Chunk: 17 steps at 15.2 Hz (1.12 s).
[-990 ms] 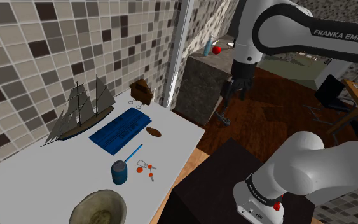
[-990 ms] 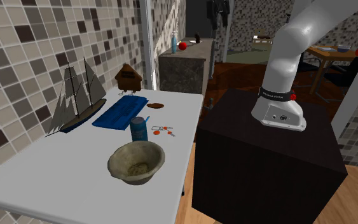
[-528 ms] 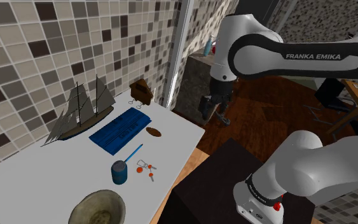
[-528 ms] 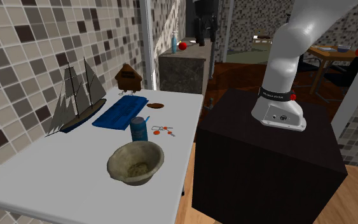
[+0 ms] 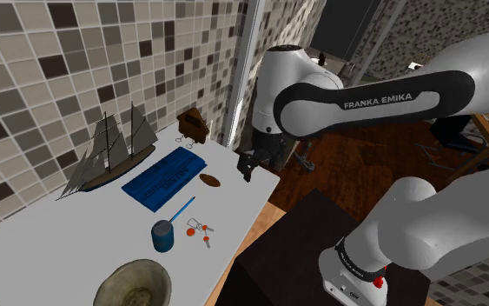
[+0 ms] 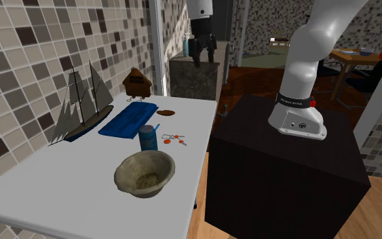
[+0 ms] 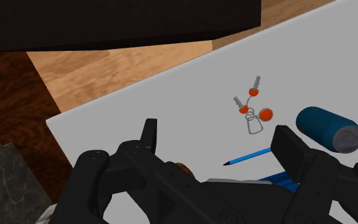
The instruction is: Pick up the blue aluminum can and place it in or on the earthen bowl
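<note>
Brown-and-cream mosaic walls [image 5: 34, 61] back a plain white table [image 5: 51, 235]. Upright on it stands the blue cylindrical can [image 5: 163, 236], just beside the mottled earth-toned bowl [image 6: 135, 186] — at the bowl's one o'clock in the shoulder view, so the carry should be short. The black two-finger gripper [image 5: 249, 165] hangs by the table's far edge, at the can's two o'clock, fingers [image 7: 149, 135] spread wide and holding nothing — ready, I judge, for an approach. Red-tagged keys [image 7: 252, 113] and a thin blue pen [image 7: 250, 156] lie near the can and may crowd the grasp.
</note>
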### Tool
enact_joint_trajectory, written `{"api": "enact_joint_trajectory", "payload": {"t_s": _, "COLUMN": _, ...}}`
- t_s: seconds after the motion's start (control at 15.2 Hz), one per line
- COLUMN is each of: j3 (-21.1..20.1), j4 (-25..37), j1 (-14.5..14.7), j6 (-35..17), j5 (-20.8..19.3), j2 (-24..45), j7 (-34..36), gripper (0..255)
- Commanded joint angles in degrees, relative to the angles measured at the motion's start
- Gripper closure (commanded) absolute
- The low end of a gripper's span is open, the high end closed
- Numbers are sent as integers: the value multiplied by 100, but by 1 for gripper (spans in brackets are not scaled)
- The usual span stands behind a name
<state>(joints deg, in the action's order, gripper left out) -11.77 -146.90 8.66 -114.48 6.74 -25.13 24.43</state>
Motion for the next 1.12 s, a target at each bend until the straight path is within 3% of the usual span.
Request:
{"api": "enact_joint_trajectory", "payload": {"t_s": 0.0, "j3": -181, "j4": 22, "j1": 76, "j6": -403, "j5": 54, "j2": 344, "j7": 192, "gripper": 0}}
{"api": "enact_joint_trajectory", "payload": {"t_s": 0.53, "j3": -805, "j4": 581, "j1": 253, "j6": -1703, "j5": -219, "j2": 1957, "j7": 1086, "gripper": 0}}
{"api": "enact_joint_trajectory", "payload": {"t_s": 1.06, "j3": -997, "j4": 1630, "j1": 619, "j6": -2538, "j5": -1245, "j2": 3730, "j7": 2296, "gripper": 0}}
